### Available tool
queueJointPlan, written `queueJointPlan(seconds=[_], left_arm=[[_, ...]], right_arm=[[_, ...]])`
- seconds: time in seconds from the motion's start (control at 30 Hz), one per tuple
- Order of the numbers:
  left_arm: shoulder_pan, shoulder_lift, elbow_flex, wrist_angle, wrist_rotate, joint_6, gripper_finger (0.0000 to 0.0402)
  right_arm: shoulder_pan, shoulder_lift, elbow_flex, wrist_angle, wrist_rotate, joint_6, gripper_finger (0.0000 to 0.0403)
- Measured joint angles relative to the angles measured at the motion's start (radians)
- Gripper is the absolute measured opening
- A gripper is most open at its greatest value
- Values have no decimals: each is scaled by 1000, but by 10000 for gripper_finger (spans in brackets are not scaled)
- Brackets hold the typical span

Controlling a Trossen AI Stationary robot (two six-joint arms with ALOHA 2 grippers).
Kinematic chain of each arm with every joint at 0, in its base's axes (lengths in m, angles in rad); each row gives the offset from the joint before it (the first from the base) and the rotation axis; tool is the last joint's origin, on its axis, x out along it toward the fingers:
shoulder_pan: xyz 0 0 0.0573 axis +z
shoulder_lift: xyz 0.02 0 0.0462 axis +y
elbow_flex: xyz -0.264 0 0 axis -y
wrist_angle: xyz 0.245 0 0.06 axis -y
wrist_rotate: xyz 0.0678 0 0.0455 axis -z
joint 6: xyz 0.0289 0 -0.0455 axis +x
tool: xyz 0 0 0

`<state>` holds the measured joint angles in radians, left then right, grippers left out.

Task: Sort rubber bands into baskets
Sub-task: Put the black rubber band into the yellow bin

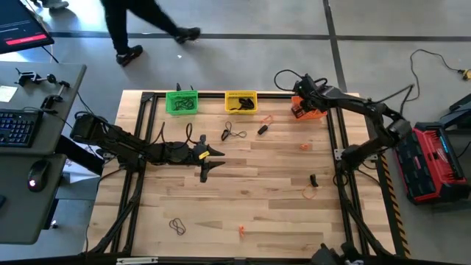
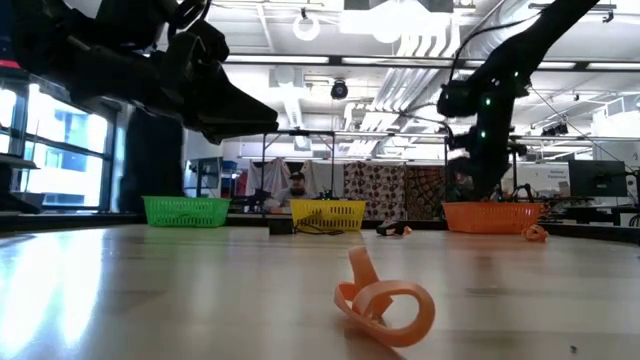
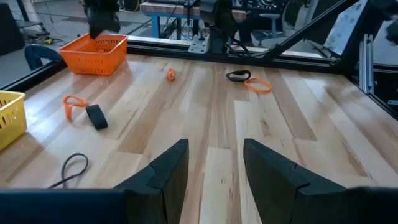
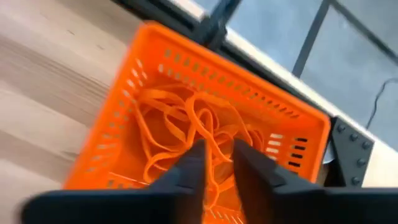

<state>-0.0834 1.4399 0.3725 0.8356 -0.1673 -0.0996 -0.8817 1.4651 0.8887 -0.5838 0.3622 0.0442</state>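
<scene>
While above orange basket — right pincer.

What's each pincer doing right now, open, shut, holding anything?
Left pincer: open, empty, over the table's middle.
Right pincer: over the orange basket, fingers slightly parted; whether it holds anything cannot be told.

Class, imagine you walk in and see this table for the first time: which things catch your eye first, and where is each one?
Three small plastic lattice baskets line the far edge of the wooden table: green, yellow and orange. The right gripper hangs directly over the orange basket, which is piled with thin orange rubber bands. The left gripper hovers mid-table with fingers apart, and loose orange and black bands lie scattered across the boards.
</scene>
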Motion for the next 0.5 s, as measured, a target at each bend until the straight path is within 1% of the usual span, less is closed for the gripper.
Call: queueJointPlan(seconds=[0.03, 0.07, 0.1, 0.2, 0.3, 0.37, 0.5], left_arm=[[0, 0, 0, 0, 0, -1, 147], [0, 0, 0, 0, 0, -1, 147], [0, 0, 0, 0, 0, -1, 147], [0, 0, 0, 0, -2, 0, 147], [0, 0, 0, 0, -3, 5, 147], [0, 0, 0, 0, -3, 5, 147], [0, 0, 0, 0, -3, 6, 147]], right_arm=[[7, -19, 0, 0, -1, -2, 33], [15, -41, 0, -1, -6, -4, 17], [26, -66, 0, -3, -17, 0, 10], [83, -149, -20, 12, -70, 24, 16], [170, -240, -81, 39, -107, 63, 5], [244, -303, -134, 48, -113, 115, 3], [423, -411, -240, 36, -131, 277, 9]])
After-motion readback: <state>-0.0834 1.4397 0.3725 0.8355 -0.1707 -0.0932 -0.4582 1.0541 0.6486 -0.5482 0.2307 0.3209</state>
